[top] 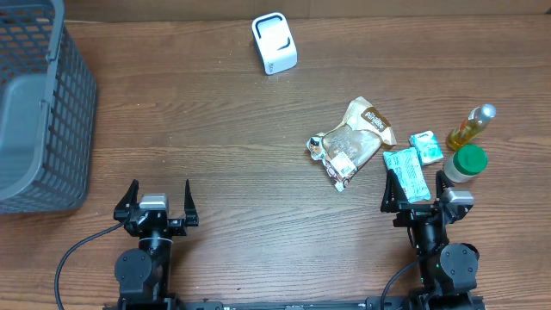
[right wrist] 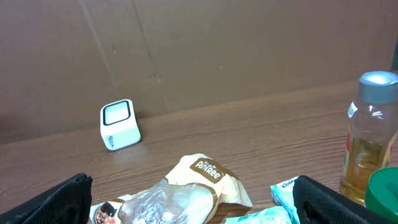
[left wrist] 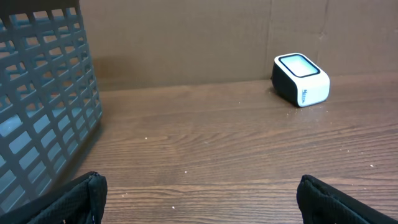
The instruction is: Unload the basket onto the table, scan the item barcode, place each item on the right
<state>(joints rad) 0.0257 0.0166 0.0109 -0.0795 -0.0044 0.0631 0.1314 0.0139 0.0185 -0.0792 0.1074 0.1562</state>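
Observation:
The white barcode scanner point(top: 274, 43) stands at the table's far edge, also seen as the scanner point(left wrist: 301, 79) in the left wrist view and the scanner point(right wrist: 119, 124) in the right wrist view. Items lie at the right: a tan and clear snack bag point(top: 349, 142), a long teal pack point(top: 405, 172) and a small teal pack point(top: 425, 146). My right gripper point(top: 415, 185) is open at the near edge, its fingers either side of the long teal pack's near end, the snack bag point(right wrist: 186, 193) ahead between them. My left gripper point(top: 160, 191) is open over bare wood at the near left, holding nothing.
A grey plastic basket point(top: 43, 112) fills the far left, close on the left gripper's left side as the basket point(left wrist: 37, 106). A yellow-liquid bottle point(top: 472, 127) and a green-lidded jar point(top: 466, 164) stand by the right gripper. A brown cardboard wall backs the table.

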